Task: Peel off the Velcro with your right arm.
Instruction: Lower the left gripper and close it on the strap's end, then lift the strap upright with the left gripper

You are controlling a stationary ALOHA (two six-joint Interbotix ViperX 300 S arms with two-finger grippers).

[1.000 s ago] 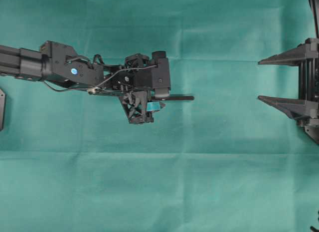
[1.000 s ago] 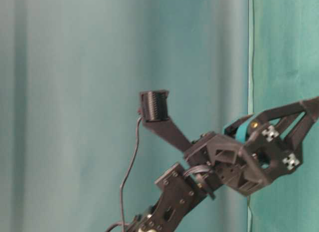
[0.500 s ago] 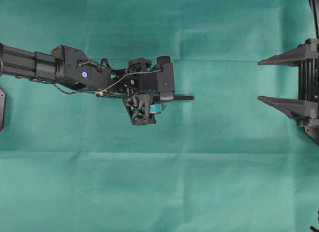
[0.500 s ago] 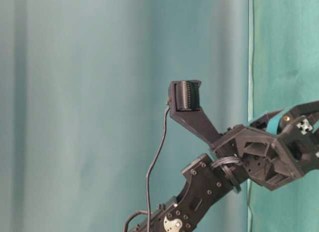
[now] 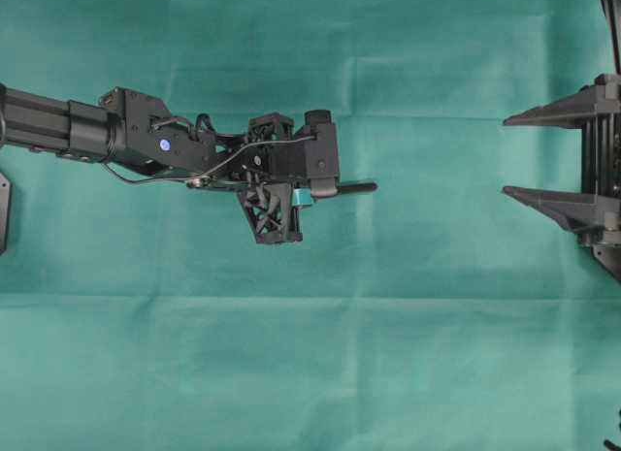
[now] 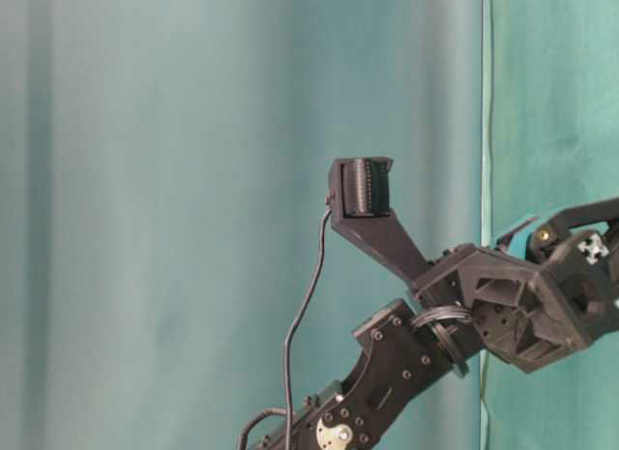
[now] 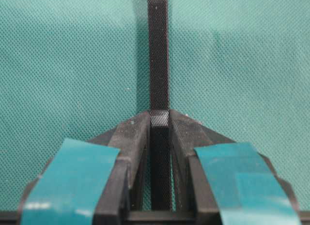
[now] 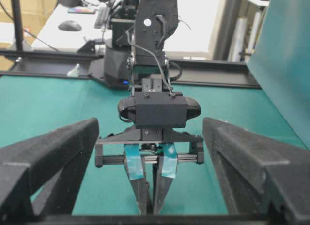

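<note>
Left claw point(image 7: 160, 119) clamping Velcro point(image 7: 158, 55) over green worktop point(image 5: 310, 373); right claw point(image 5: 514, 155) waiting well apart, fingers spread wide.

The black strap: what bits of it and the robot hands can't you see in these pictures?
- Velcro, left wrist view: its far end runs off the top edge; the pinched end sits behind the left gripper.
- Velcro, right wrist view: only a bit shows between the left gripper's fingers; the right gripper's dark bar and the bottom edge hide the rest.
- Velcro's two layers: too thin to tell apart anywhere.
- Right gripper, overhead view: the right edge cuts off its base.
</note>
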